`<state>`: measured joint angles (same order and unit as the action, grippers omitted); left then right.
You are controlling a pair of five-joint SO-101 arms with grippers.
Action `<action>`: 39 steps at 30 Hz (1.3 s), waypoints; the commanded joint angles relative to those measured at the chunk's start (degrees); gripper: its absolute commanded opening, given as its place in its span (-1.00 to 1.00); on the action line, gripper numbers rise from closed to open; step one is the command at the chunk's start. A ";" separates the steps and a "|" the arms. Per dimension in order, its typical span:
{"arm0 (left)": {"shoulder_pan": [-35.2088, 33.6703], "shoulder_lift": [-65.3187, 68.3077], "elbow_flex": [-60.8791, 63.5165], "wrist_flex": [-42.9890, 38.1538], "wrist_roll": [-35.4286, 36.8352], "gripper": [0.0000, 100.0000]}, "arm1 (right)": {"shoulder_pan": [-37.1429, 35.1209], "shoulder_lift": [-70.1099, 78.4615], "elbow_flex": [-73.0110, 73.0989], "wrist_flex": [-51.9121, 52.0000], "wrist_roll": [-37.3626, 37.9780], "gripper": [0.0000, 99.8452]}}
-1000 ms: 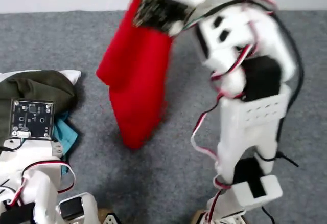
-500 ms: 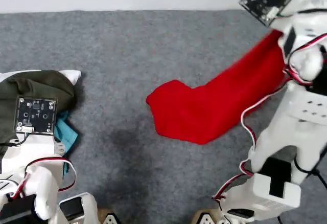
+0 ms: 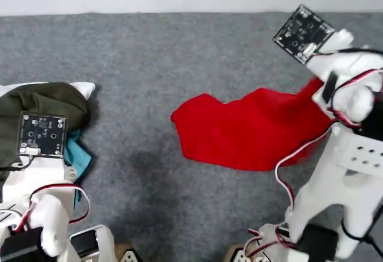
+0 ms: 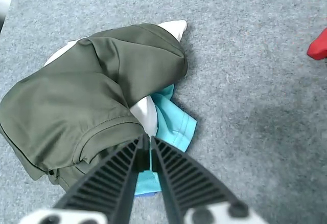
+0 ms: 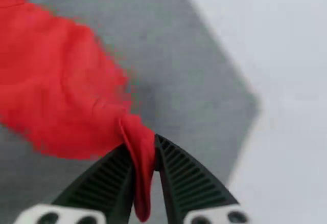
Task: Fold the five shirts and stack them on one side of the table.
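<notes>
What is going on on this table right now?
The right claw is shut on one end of the red shirt, and the rest of the shirt lies spread on the grey table toward the right. The left claw is shut and is over a pile at the left side: an olive shirt on top of a teal shirt and a white shirt.

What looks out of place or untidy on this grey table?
The olive-green shirt lies rumpled over a turquoise shirt and a white one, not squarely stacked. The red shirt sprawls crumpled, one corner pinched in the right gripper.
</notes>
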<state>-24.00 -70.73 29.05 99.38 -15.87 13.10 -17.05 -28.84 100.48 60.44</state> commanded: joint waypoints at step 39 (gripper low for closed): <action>0.44 -0.18 4.26 -0.62 0.09 -0.96 | -35.03 -4.88 -15.82 -44.09 -70.33 -0.98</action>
<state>-24.00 -70.73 33.27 99.38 -15.87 -21.45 -20.48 -42.20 65.14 -9.36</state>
